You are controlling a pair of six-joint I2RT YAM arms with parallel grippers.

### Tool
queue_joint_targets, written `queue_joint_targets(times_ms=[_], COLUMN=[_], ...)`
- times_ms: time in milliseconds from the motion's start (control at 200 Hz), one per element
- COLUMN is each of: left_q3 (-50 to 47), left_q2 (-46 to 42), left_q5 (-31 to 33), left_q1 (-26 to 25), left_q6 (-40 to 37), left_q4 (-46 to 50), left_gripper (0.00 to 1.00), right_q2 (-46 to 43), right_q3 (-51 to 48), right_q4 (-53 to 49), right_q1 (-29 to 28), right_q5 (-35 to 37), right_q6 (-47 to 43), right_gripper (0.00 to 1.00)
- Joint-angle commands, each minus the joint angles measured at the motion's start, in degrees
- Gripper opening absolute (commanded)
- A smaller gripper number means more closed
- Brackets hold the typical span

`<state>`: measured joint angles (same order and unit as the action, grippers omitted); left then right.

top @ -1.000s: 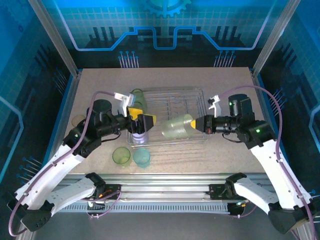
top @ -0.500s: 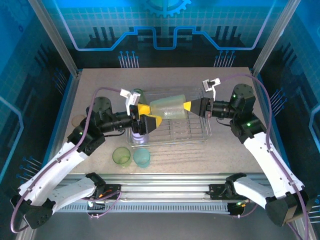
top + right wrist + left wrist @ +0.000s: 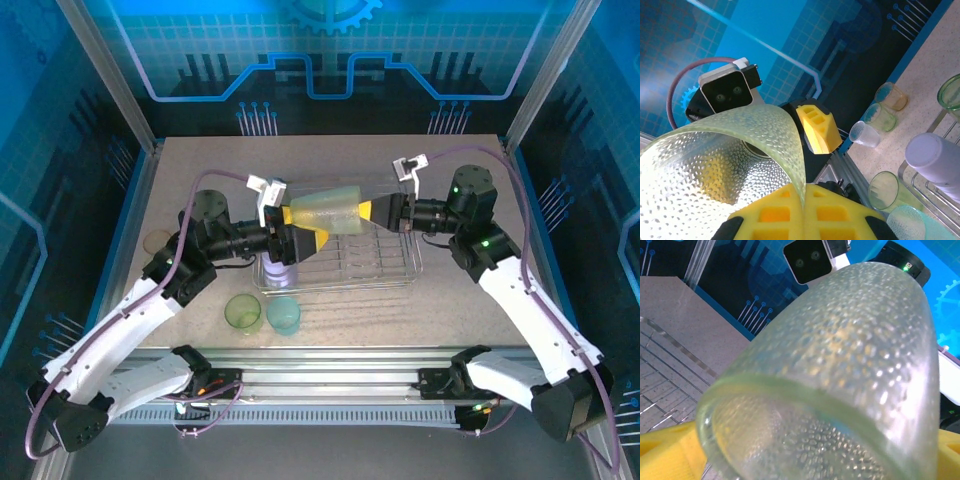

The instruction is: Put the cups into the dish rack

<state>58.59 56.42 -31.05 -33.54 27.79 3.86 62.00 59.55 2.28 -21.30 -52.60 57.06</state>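
Note:
A translucent yellow-green cup [image 3: 328, 210] hangs on its side above the silver wire dish rack [image 3: 392, 272]. My right gripper [image 3: 368, 211] is shut on the wall at its rim [image 3: 795, 165], and I look into the cup from the right wrist. My left gripper [image 3: 305, 226] is open, one yellow finger [image 3: 817, 127] on each side of the cup's base end [image 3: 805, 440]; I cannot make out any contact. A lavender-white cup [image 3: 278, 268] stands upside down in the rack's near left corner. A green cup [image 3: 274, 188] sits in the far left corner.
On the table before the rack stand a green cup [image 3: 243, 312] and a teal cup [image 3: 283, 314]. At the left edge are a tan cup [image 3: 892, 96], a green one [image 3: 880, 117] and a clear one [image 3: 864, 134]. The right half of the rack is bare rods.
My right gripper has carried the yellow-green cup up and left across the rack. My left gripper has barely shifted; the cup's base has come to it.

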Motion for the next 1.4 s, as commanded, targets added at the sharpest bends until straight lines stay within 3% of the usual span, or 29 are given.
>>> queue_joint_targets(times_ms=[0,90,355,795,856,941,1041,1186,1396], left_q3=[-0.18,-0.87,-2.33,-2.34,-2.17,-1.75,-0.90,0.92,4.17], left_q2=[-0.64,-1.60,-2.64,-0.96,-0.94,-0.96,-1.14,-0.90,1.33], left_q5=[0.87,1.91,2.19,1.20,2.24,4.75,9.15,17.65,25.86], left_q1=[0.13,0.12,0.10,0.05,0.06,0.06,0.08,0.06,-0.01], left_q6=[1.30,1.02,2.09,2.51,2.20,1.29,-0.11,-2.27,-3.42], left_q4=[-2.80,-2.89,-5.44,-5.44,-4.20,-1.43,3.59,12.48,21.91], left_gripper=[0.92,0.99,0.97,0.54,0.44,0.39,0.34,0.32,0.30], right_q2=[0.05,-0.01,-0.03,1.23,1.33,0.77,-0.78,-1.17,1.37], right_q3=[-0.21,-0.59,-1.68,-2.33,-2.34,-1.92,-0.45,4.23,5.67], right_q4=[1.74,1.23,1.65,3.54,2.98,-1.85,-14.83,-39.84,-54.45], right_q1=[-1.92,-2.05,-2.23,-2.24,-2.17,-1.80,0.08,4.07,5.10], right_q5=[-2.09,-1.81,-1.37,0.58,1.32,3.82,10.69,30.18,56.58], right_q6=[-0.27,-0.46,0.24,2.31,1.39,-2.35,-9.61,-20.77,-31.75], right_gripper=[0.00,0.00,0.00,0.00,0.21,0.30,0.37,0.41,0.45])
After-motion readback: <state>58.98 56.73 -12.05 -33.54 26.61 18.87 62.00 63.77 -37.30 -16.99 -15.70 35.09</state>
